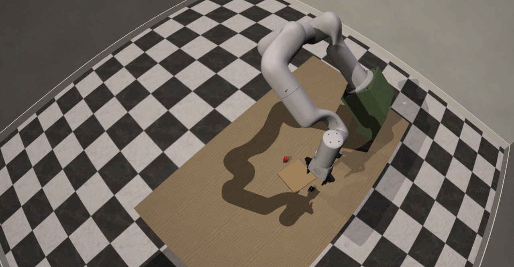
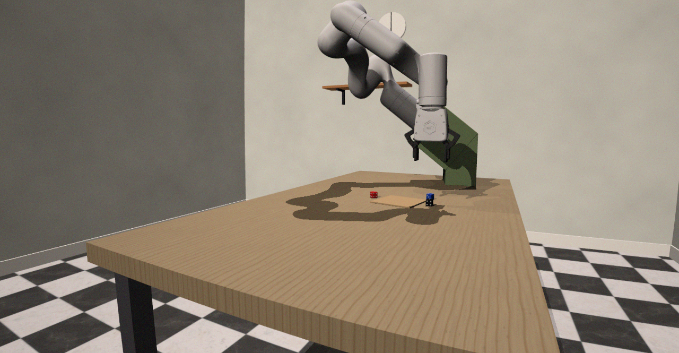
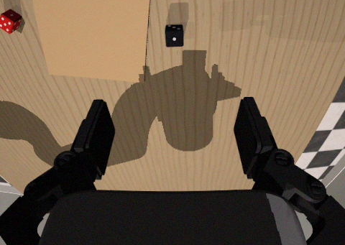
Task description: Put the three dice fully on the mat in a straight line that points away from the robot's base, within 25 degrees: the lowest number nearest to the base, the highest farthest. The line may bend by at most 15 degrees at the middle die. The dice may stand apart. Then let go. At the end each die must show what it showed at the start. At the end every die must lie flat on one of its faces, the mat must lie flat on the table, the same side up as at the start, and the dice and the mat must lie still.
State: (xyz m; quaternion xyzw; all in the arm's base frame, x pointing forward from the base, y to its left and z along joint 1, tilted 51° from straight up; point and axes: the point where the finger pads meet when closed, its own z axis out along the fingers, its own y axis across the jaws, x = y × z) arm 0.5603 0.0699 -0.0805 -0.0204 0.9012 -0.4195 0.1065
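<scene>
A tan mat lies flat on the wooden table; it also shows in the top view and the exterior view. A red die sits on the table just off one side of the mat. A black die with one pip up sits on the table off the opposite side. A blue die sits on the table near a mat corner, behind the black die. My gripper is open and empty, high above the table near the black die.
The green base pedestal stands at the table's far end. The table's side edge runs close on the black die's side, with checkered floor beyond. A small shelf hangs on the back wall.
</scene>
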